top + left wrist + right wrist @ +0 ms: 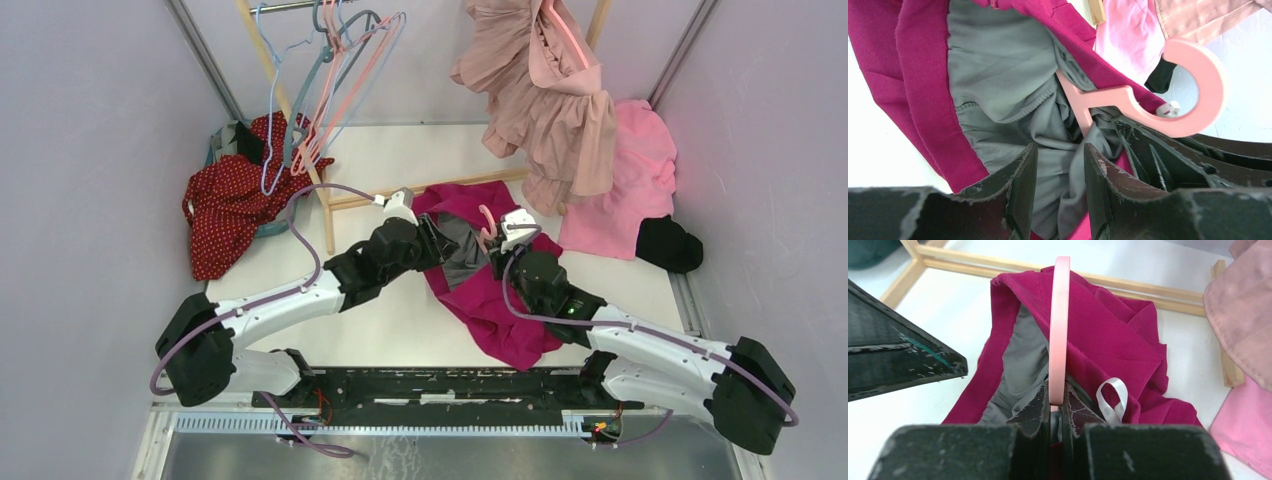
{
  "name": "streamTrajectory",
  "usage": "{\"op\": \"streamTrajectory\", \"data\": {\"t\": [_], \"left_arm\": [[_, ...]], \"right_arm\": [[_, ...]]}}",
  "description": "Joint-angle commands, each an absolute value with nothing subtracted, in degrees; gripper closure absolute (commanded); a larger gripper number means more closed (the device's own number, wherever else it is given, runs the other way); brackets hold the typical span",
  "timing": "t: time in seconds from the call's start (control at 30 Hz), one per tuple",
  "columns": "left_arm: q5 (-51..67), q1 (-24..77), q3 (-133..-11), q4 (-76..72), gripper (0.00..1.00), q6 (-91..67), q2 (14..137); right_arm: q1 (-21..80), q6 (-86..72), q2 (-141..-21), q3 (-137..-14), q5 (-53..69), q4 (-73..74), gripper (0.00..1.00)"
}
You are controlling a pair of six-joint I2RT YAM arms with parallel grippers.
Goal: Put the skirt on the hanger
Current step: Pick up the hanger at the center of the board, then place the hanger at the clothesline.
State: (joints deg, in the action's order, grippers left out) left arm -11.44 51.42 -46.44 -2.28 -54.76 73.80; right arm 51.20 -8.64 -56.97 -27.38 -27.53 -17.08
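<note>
1. Right gripper [1055,405]: the jaws are closed flat on the edge of the pink hanger [1059,330]. The hanger stands on edge and runs straight ahead of the fingertips.
2. Left gripper [1060,155]: the fingers stand partly apart. The grey lining [998,65] of the skirt [923,75] lies in the gap. From the wrist view it cannot be told whether the cloth is pinched.
3. Skirt position: the magenta cloth lies crumpled on the table directly under and ahead of both grippers. The hanger's neck enters the waist opening, and its hook [1193,75] stands clear ahead and to the right of the left fingers. A white loop tag [1112,395] sits just right of the right fingers.
4. Arm pose: each arm reaches forward from its base and angles inward. The two wrists meet nose to nose over the middle of the skirt.
5. Surface: white table [400,320]. The base bars of a wooden rack [998,267] lie just beyond the skirt.
6. Beyond the left gripper, to its left: a red dotted garment [225,205] and empty hangers [330,80] on the rail.
7. Beyond the right gripper: a dusty-pink ruffled garment [545,90] hanging, a bright pink garment [625,190] and a black item [668,243] to its right.
8. Pale walls [80,150] enclose the table.
</note>
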Motion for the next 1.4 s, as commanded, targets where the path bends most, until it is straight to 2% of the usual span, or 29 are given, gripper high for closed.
{"op": "streamTrajectory", "data": {"t": [0.0,0.3,0.73,1.37], "left_arm": [[-12.6,50.97,-45.92,-2.75,0.54,-51.57,71.12],[-14.2,50.87,-47.69,4.3,0.54,-49.93,64.48],[-16.79,50.87,-49.39,16.66,0.53,-49.08,52.3],[-17.91,50.84,-54.95,26.89,0.53,-48.6,48.0]], "right_arm": [[51.09,-8.48,-52.32,-29.66,-25.45,-23.62,0.99],[50.83,-6.21,-51.9,-40.34,-24.06,-17.99,0.99],[48.09,-2.95,-61.27,-56.42,-21.36,-16.54,0.99],[39.51,-3.01,-73.43,-77.16,-14.84,-15.47,0.99]]}}
